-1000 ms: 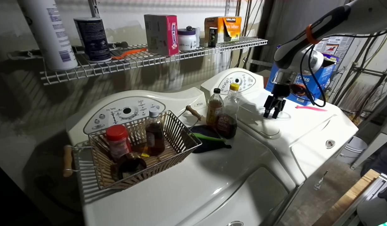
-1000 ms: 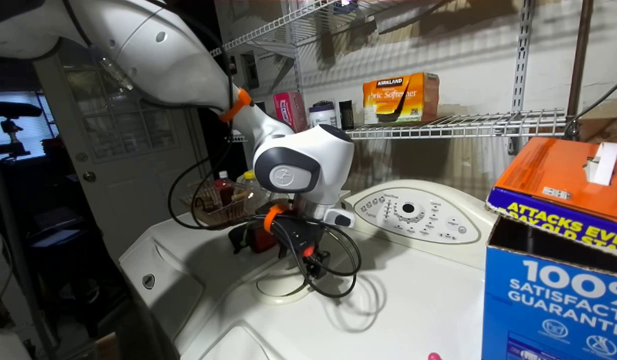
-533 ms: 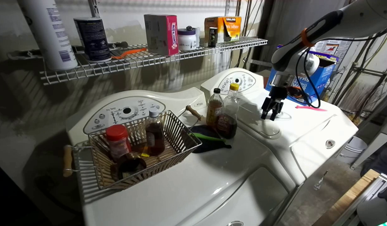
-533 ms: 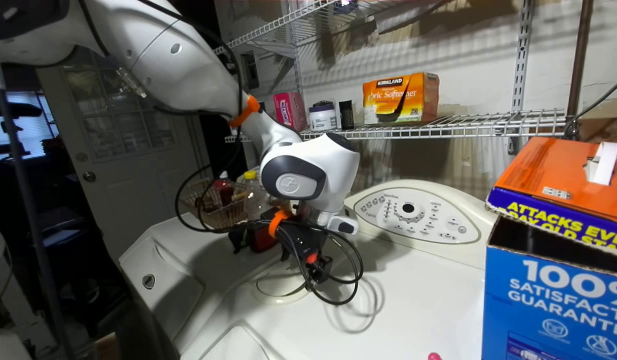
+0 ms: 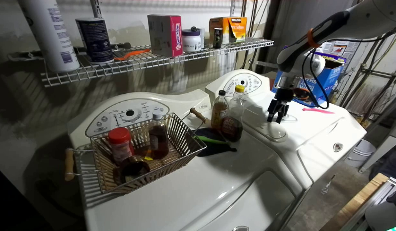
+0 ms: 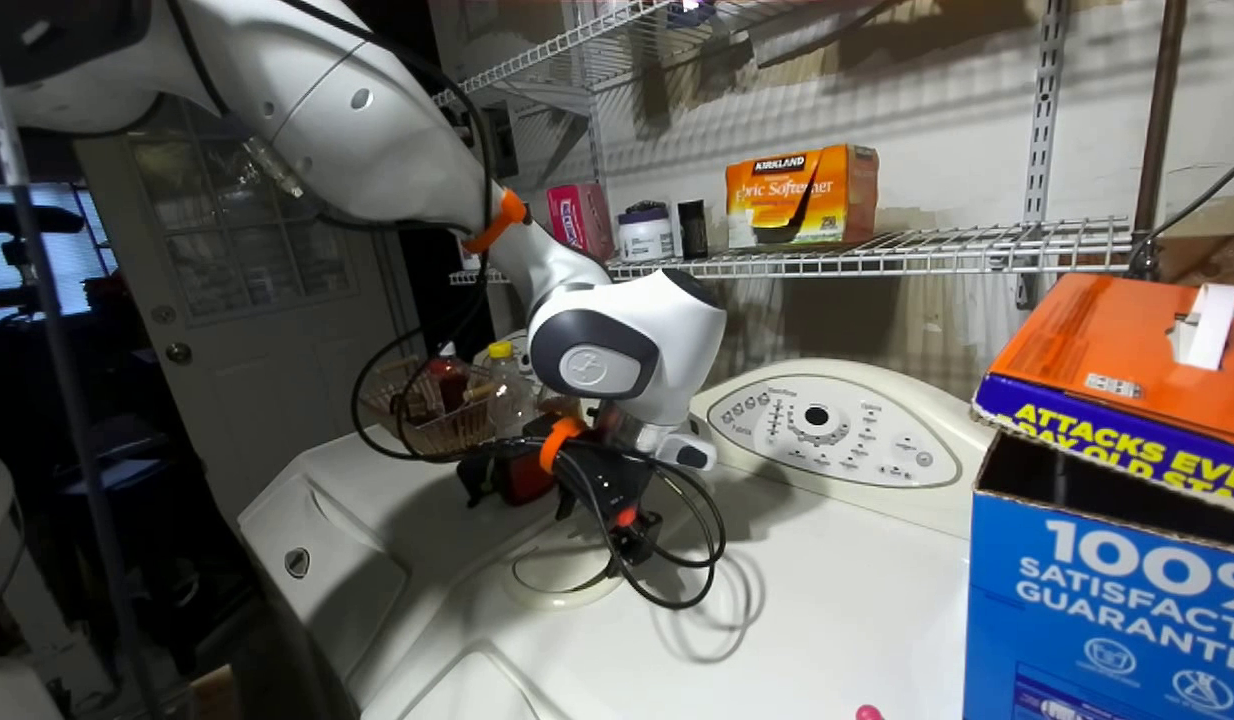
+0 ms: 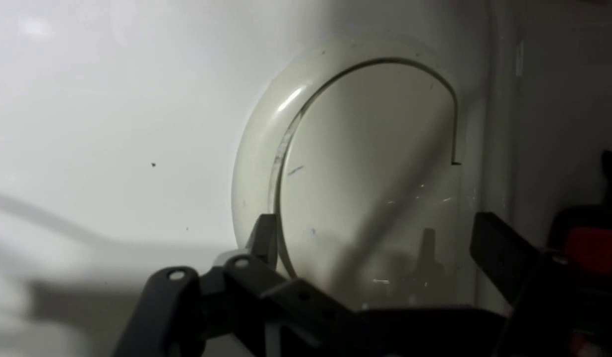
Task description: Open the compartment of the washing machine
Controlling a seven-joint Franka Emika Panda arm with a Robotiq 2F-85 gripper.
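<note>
The washing machine (image 5: 313, 128) is white with a rounded cream compartment lid (image 5: 276, 130) on its top. In the wrist view the lid (image 7: 365, 139) lies shut inside a raised rim, with a dark gap along its curved edge. It also shows in an exterior view (image 6: 557, 582). My gripper (image 5: 274, 120) points down above the compartment. In the wrist view the gripper (image 7: 375, 223) is open and empty. One finger appears over the lid's curved gap and the other past its straight side. Neither finger touches the surface. The near end of the lid is hidden by the gripper.
Two bottles (image 5: 235, 118) and a dark mitt (image 5: 214, 149) sit on the dryer beside the washer. A wire basket (image 5: 182, 160) with jars stands farther along. A blue box (image 6: 1107, 590) and a pink tool (image 5: 320, 110) lie on the washer. A wire shelf (image 6: 907, 262) hangs above.
The gripper has moved slightly down and toward the bottles over the compartment, mostly in the first half second. Since then it has hardly moved. The lid looks the same.
</note>
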